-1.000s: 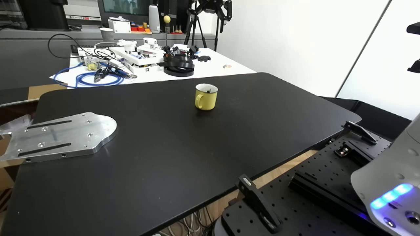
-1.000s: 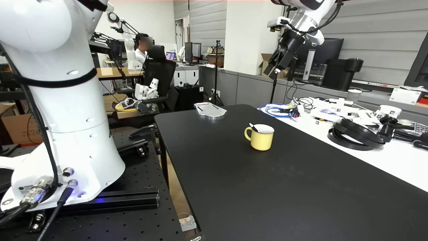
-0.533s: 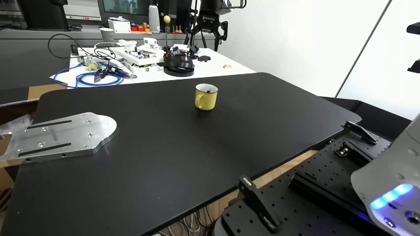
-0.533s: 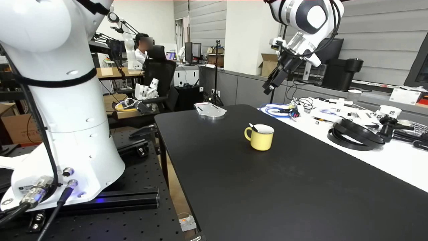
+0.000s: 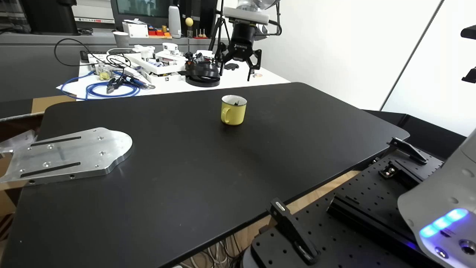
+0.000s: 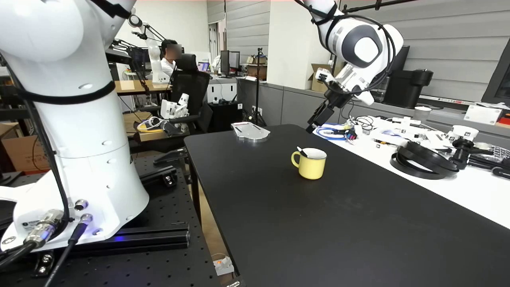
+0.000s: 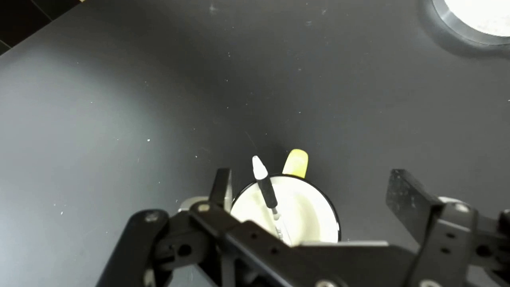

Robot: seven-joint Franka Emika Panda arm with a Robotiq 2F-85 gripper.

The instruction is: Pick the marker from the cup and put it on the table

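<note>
— How's the claw (image 5: 235, 76)?
— Wide. Its two black fingers (image 7: 410, 203) stand well apart, and in both exterior views they hang up in the air, apart from the cup (image 6: 312, 165).
— And the arm (image 6: 362, 48)?
— White, slanting down to the claw in an exterior view.
— What does the wrist view show?
— The cup, framed between the fingers but beyond them, partly hidden by the claw's black links.
— Where's the marker (image 7: 267, 193)?
— In the cup, tilted against the rim, its white end poking out just beside the yellow handle (image 7: 297, 162).
— Is the cup upright?
— Yes, on the black table (image 6: 279, 207). It's yellow outside, pale inside, with a dark lip.
— Anything else on there?
— A silver plate (image 5: 74, 152), lying flat, well apart from the cup and, in an exterior view, jutting past the table's edge.
— And further out?
— A white desk (image 6: 474, 195) next to the table, with a loop of blue cable (image 5: 108, 96) and a round black thing (image 5: 202, 74) I can't name. Across the room, a person (image 6: 168, 65) shows beside a black chair (image 6: 191, 87), face blurred.
</note>
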